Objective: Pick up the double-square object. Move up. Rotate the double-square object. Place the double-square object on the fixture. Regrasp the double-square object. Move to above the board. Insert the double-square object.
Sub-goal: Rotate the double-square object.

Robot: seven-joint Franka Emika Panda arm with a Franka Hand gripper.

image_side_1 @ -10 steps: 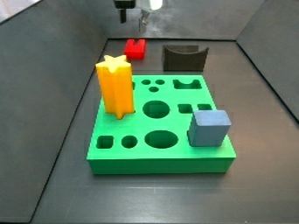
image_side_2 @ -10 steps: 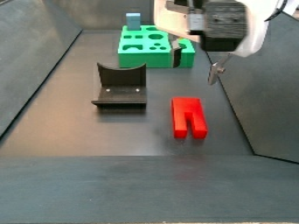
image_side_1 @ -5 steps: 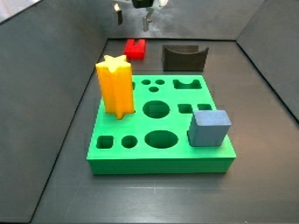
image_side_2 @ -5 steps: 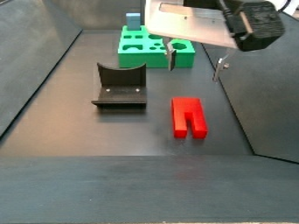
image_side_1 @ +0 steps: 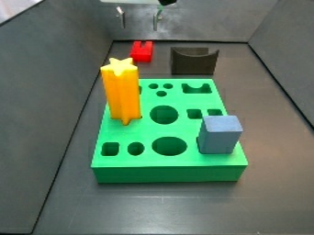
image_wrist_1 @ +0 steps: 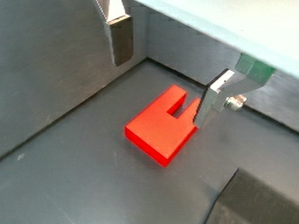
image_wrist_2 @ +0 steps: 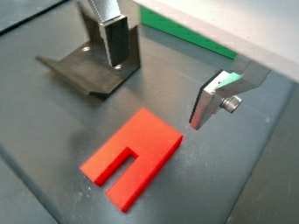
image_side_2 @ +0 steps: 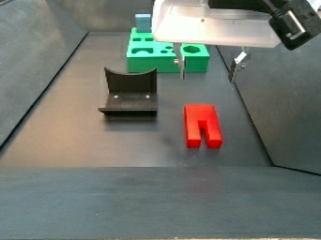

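While gripper hangs spread wide, holding nothing, I see large bright green square board with shaped holes far from it, carrying tall yellow-orange star prism and grey-blue cube. Dark grey notched fixture stands on floor, apart from red piece. Glossy red double-square object lies flat on dark floor below gripper, between silver fingers in both wrist views, untouched. Slot cut in one end.

gripper hovering above block, jaws apart | block lying flat on floor beside fixture | board carrying star and cube
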